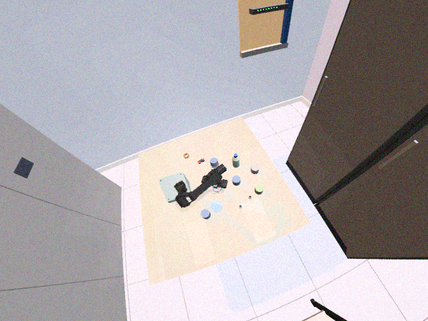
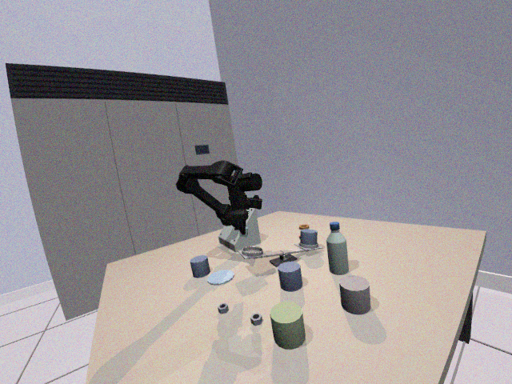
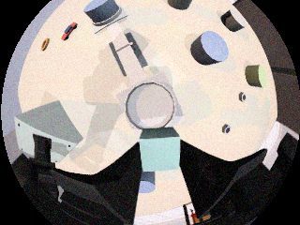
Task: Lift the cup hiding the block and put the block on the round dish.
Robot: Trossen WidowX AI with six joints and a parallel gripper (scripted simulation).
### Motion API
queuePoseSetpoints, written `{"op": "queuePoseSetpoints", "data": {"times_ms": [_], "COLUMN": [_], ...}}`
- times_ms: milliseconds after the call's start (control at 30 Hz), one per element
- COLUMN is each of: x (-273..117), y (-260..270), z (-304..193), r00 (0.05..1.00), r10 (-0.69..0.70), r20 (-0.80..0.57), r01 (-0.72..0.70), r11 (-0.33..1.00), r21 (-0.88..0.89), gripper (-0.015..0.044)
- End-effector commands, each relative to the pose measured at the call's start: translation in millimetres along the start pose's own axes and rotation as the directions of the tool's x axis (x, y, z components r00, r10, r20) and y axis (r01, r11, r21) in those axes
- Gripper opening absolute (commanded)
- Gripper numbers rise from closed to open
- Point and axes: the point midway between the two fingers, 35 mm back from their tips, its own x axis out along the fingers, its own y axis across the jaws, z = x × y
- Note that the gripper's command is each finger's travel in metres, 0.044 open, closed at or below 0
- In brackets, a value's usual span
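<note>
My gripper (image 2: 246,231) (image 3: 158,144) is shut on the teal block (image 3: 160,154) and holds it above and beside the ringed pan at the near end of the balance (image 2: 276,261) (image 3: 118,58). That pan has no cup on it. A blue cup (image 1: 214,162) (image 2: 309,238) (image 3: 102,11) stands on the other end. The round light-blue dish (image 1: 216,206) (image 2: 220,277) lies bare on the table; it is hidden in the wrist view. A second blue cup (image 1: 205,213) (image 2: 200,266) (image 3: 147,184) stands beside the dish, not above it.
Another blue cup (image 1: 236,180) (image 2: 290,276) (image 3: 209,48) stands in front of the balance. A bottle (image 1: 235,161) (image 2: 338,253), a grey cylinder (image 1: 255,168) (image 2: 354,294) and a green cylinder (image 1: 259,188) (image 2: 288,325) stand farther out. Two nuts (image 2: 223,308) (image 2: 256,318) lie near the green cylinder.
</note>
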Motion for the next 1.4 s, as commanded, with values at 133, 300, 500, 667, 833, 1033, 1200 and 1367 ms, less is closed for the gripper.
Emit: {"op": "queuePoseSetpoints", "data": {"times_ms": [133,300,500,667,833,1033,1200,1367], "x": [20,33,48,60,71,79,91,114], "y": [-8,-12,-16,-17,-16,-15,-16,-16], "z": [-24,-41,-62,-81,-100,-117,-117,-118], "r00": [1.000,1.000,1.000,1.000,1.000,0.999,0.999,0.999], "r10": [0.007,0.005,-0.001,-0.008,-0.017,-0.025,-0.024,-0.025], "r20": [0.013,0.017,0.015,0.007,-0.006,-0.024,-0.023,-0.025], "r01": [-0.007,-0.005,0.001,0.008,0.017,0.025,0.024,0.025], "r11": [1.000,1.000,1.000,1.000,1.000,1.000,1.000,1.000], "r21": [-0.002,-0.001,0.001,0.003,0.004,0.004,0.005,0.005], "gripper": [0.0000,0.0000,0.0000,0.0000,0.0000,0.0000,0.0000,0.0000]}}
